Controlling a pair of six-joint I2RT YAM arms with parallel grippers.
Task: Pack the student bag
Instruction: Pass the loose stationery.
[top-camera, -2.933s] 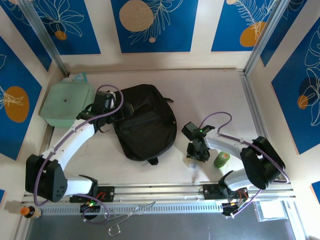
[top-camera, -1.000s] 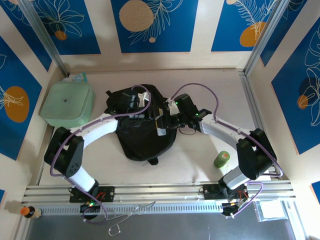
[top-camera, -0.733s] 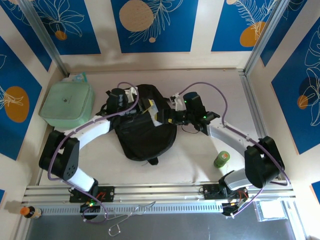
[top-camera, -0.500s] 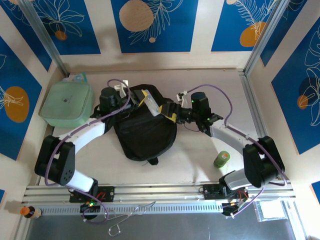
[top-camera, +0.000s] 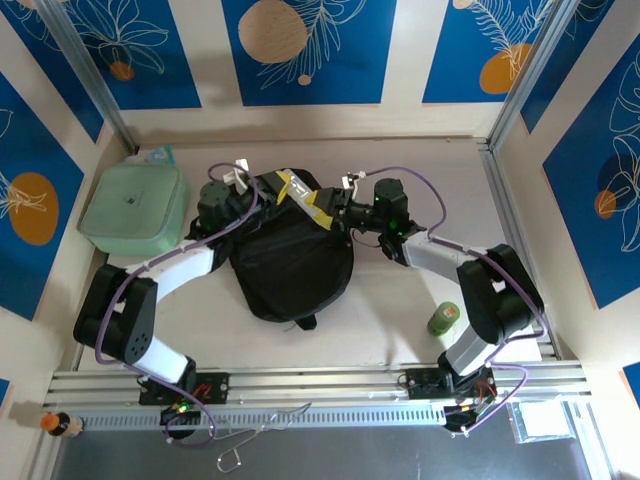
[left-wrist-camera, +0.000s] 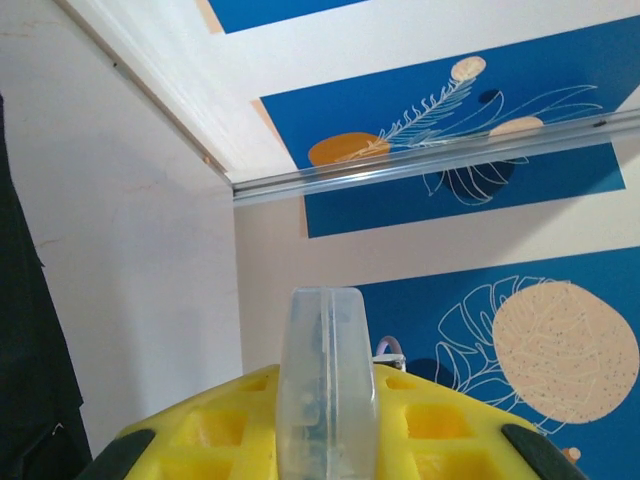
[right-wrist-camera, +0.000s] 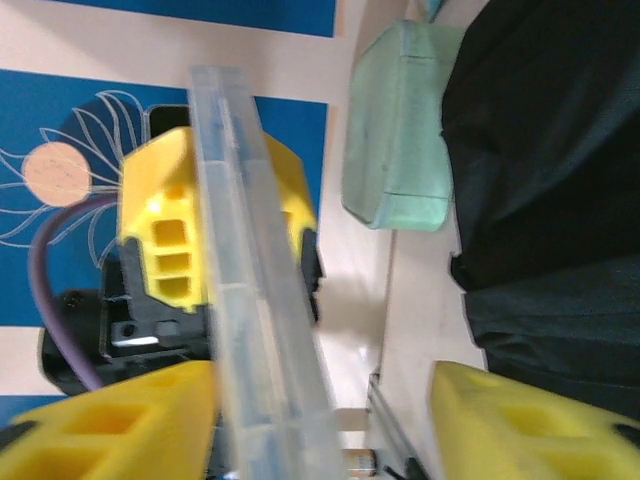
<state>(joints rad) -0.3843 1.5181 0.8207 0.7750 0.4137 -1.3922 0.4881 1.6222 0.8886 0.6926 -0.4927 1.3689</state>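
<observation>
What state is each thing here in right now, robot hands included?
backpack: lying flat, zip unclear.
left gripper: shut on the clear plastic case.
right gripper: open.
clear plastic case: held by the left gripper.
green box: lid on.
green can: upright.

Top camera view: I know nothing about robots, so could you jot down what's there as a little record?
bag: black backpack, lying flat, centre
held item: long clear plastic bar, over the bag's far end
left gripper: closed on the bar
right gripper: jaws apart, bar against one side
left of bag: pale green lidded container
right of bag: small green canister
</observation>
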